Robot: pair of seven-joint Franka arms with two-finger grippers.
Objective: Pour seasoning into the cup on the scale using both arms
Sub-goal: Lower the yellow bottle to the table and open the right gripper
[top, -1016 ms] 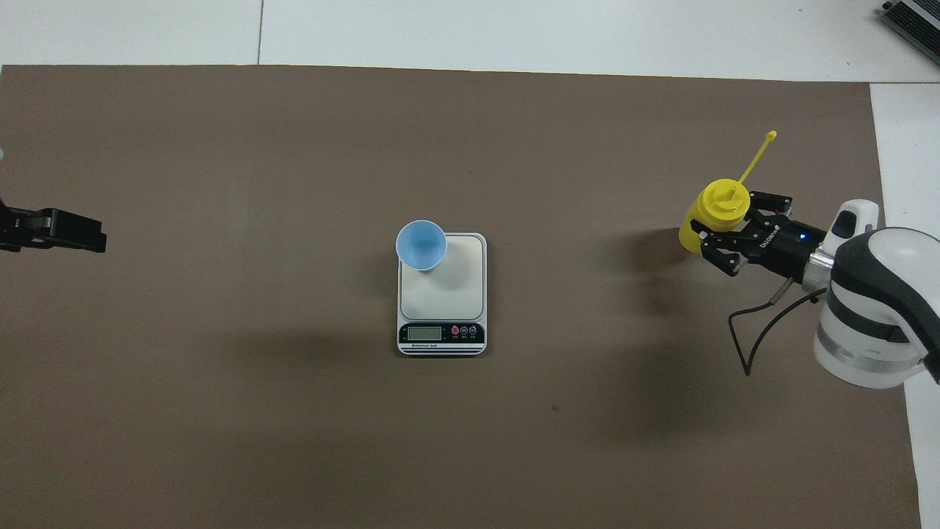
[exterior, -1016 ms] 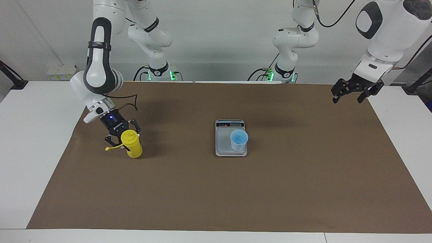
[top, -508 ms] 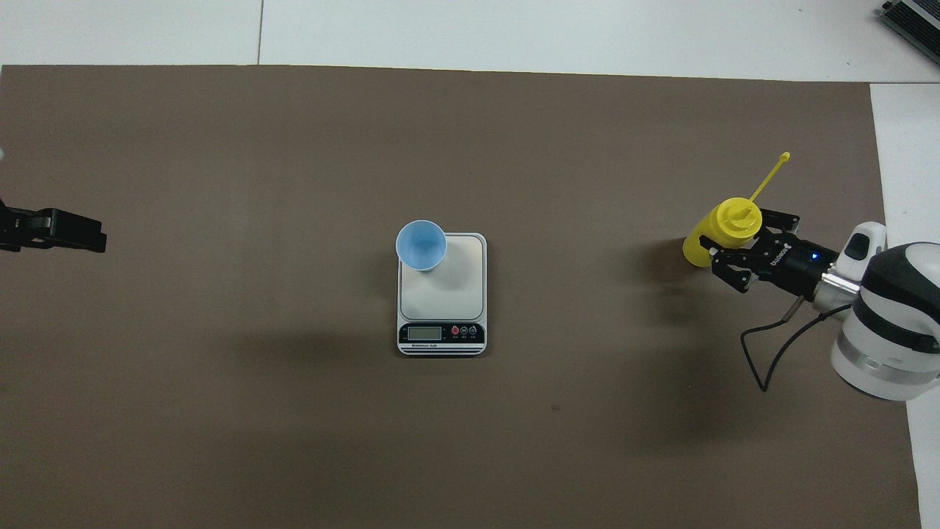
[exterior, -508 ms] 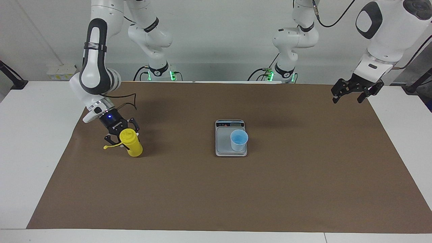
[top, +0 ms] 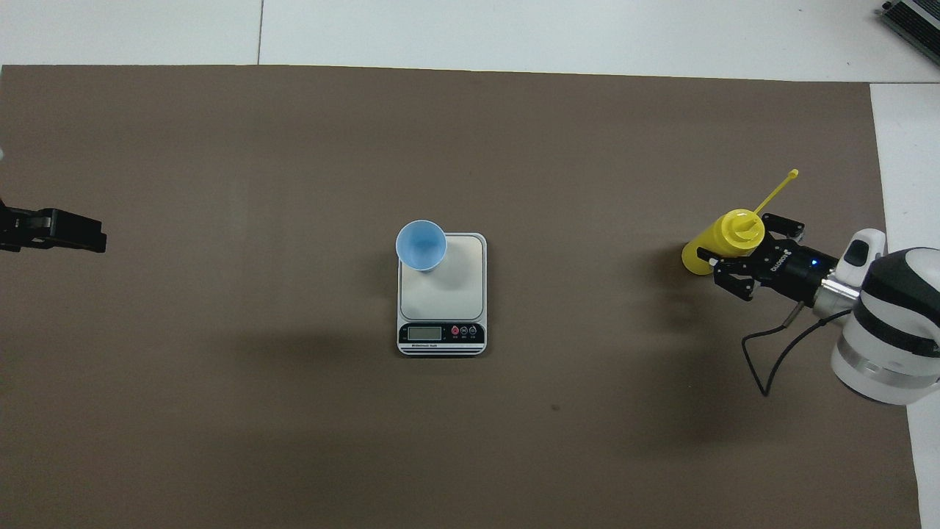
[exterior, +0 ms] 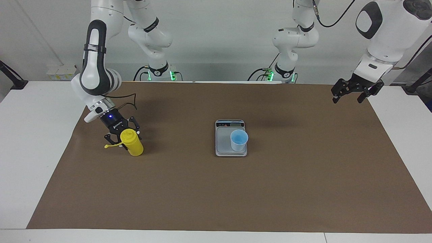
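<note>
1. Two shifts within the last second: tips the seasoning [exterior: 132,145] further off upright and draws its cap back with the right gripper [exterior: 123,138]; leaves its base resting on the counter [exterior: 216,195].
2. Flanks the bottle's neck; clamped or loosening, cannot tell. Reads as a set-down, well apart from the cup [exterior: 239,139] on the scale [exterior: 222,143].
3. Leans its long axis cap-first toward that gripper's wrist, with the strap pointing away from the robots.
4. Waits with the left gripper [exterior: 351,96] spread apart.

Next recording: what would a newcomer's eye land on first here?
Probably the bright yellow cylindrical plastic squeeze bottle, standing on the brown mat toward the right arm's end of the table with the right gripper around its top. Next, the small translucent light-blue plastic cup on the flat silver-grey kitchen scale at mid-table. The left gripper waits, raised over the mat's edge.
</note>
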